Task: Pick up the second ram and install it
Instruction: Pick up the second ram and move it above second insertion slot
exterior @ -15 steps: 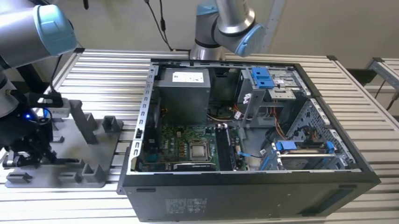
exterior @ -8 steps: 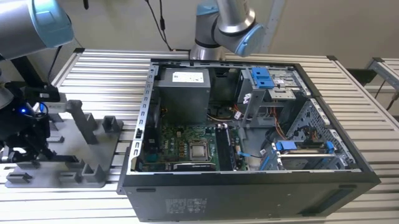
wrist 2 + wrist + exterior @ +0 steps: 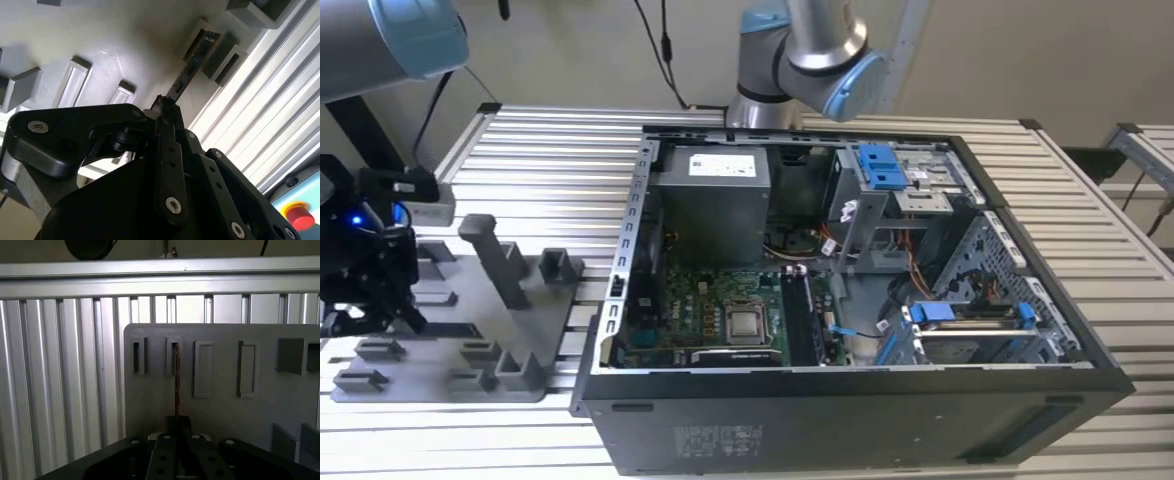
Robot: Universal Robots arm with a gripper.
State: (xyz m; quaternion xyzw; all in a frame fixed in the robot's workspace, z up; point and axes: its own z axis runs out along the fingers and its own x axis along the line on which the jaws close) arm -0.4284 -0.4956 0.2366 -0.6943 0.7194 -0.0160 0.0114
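Note:
The second ram (image 3: 176, 382) shows edge-on as a thin dark strip. It runs from a narrow slot in the grey tray (image 3: 220, 415) back to my gripper (image 3: 176, 422). In the second wrist view the second ram (image 3: 187, 75) reaches from the black fingers (image 3: 167, 130) to a slotted block of the tray (image 3: 100, 30). My gripper (image 3: 161, 105) is shut on the near end of the stick. In the exterior view my gripper (image 3: 367, 305) hangs low over the tray (image 3: 460, 335) at the exterior view's left, away from the open computer case (image 3: 854, 420).
The case holds a green motherboard (image 3: 700, 310), a grey power supply (image 3: 710, 200) and blue drive brackets (image 3: 881, 165). A grey and blue arm joint (image 3: 807, 50) stands behind it. Upright blocks (image 3: 487, 255) rise from the tray. A ribbed metal table (image 3: 547, 160) lies under everything. A red button (image 3: 300, 215) is near.

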